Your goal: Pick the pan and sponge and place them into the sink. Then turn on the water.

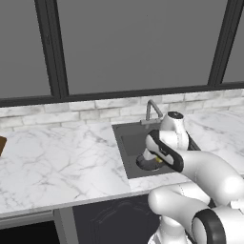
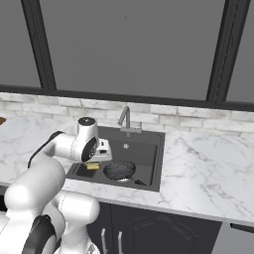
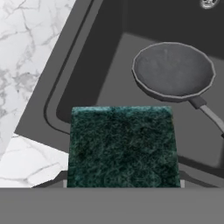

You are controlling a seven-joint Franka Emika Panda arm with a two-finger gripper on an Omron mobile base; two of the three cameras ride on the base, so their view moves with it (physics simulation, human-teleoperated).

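The white arm (image 2: 54,149) rises from its base, bends at a dark-jointed elbow and reaches forward and down, with the wrist turned so the hand points downward. The gripper (image 2: 92,166) hangs low, its jaws partway apart and closed on the sponge (image 3: 123,146), pressing it from both sides.

There are no words, numbers, labels or signs to read anywhere in these pictures.
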